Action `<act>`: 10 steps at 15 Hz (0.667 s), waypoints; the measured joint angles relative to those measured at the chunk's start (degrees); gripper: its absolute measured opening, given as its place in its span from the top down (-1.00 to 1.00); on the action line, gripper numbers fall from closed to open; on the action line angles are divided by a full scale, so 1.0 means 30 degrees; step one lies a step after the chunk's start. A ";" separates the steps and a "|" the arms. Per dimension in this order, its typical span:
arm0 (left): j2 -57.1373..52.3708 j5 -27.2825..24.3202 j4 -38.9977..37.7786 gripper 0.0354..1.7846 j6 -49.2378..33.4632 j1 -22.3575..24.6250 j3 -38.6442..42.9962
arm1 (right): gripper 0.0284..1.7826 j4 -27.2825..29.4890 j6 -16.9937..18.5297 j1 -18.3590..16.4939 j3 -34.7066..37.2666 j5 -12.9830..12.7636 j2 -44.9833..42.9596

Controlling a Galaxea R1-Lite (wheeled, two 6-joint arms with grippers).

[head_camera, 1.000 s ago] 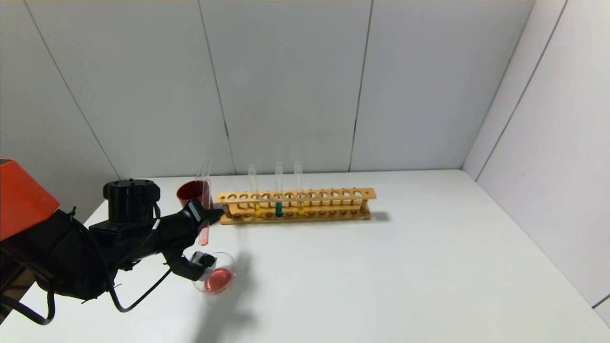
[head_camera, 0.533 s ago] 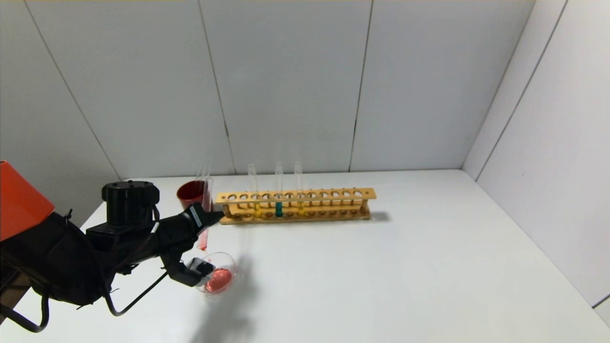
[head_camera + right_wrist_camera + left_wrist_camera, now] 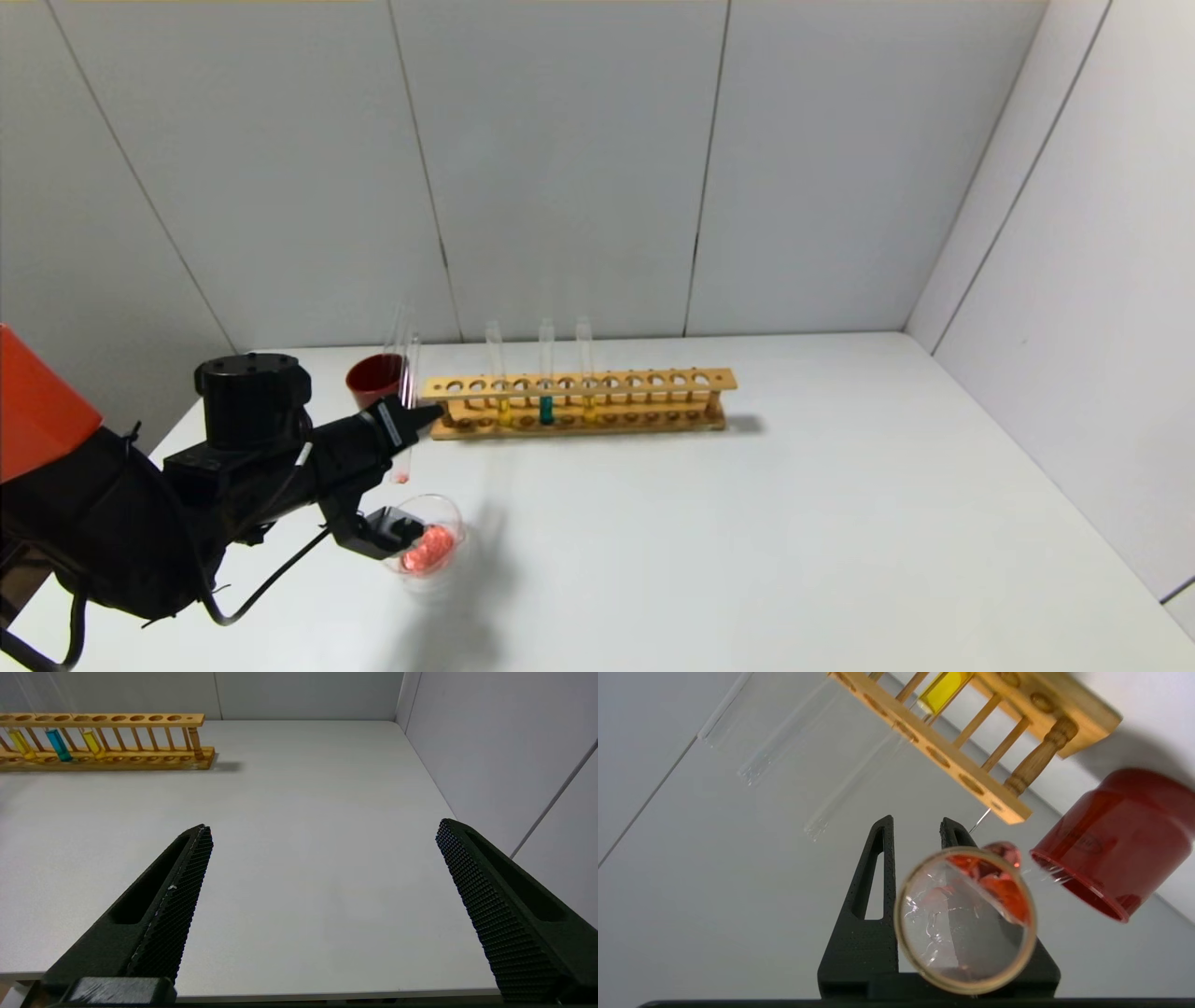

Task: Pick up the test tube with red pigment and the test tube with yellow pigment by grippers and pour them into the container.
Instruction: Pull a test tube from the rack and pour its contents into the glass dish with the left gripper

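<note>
Left gripper (image 3: 407,422) clamped on the red tube (image 3: 403,411), held tipped and pouring, just beside the rack (image 3: 579,401) end. Glass dish (image 3: 428,546) with red liquid sits below it. Yellow tube (image 3: 587,373) stands in rack. Right gripper (image 3: 322,905) wide open, parked well apart.

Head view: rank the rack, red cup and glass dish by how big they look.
1. Rack, clearly largest.
2. Glass dish and red cup look alike; the dish sits nearer the camera, so I won't rank them.
</note>
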 joint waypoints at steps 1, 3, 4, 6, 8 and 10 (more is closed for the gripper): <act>0.0028 0.0000 -0.0427 0.62 0.0016 -0.0008 0.0146 | -0.96 0.0000 0.0000 0.0000 0.0000 0.0000 0.0000; 0.0130 -0.0016 -0.0792 0.62 0.0073 -0.0008 0.0301 | -0.96 0.0000 0.0000 0.0008 0.0000 0.0008 0.0000; 0.0179 -0.0016 -0.0914 0.62 0.0264 -0.0016 0.0366 | -0.96 0.0000 0.0000 0.0000 0.0000 0.0008 0.0000; 0.0215 -0.0016 -0.1195 0.62 0.0882 -0.0008 0.0447 | -0.96 0.0000 0.0000 0.0000 0.0000 0.0000 0.0000; 0.0252 -0.0045 -0.1337 0.62 0.1101 -0.0008 0.0467 | -0.96 0.0000 0.0000 0.0000 0.0000 0.0008 0.0000; 0.0289 -0.0065 -0.1516 0.62 0.1292 -0.0033 0.0504 | -0.96 0.0008 0.0000 0.0000 0.0000 0.0008 0.0000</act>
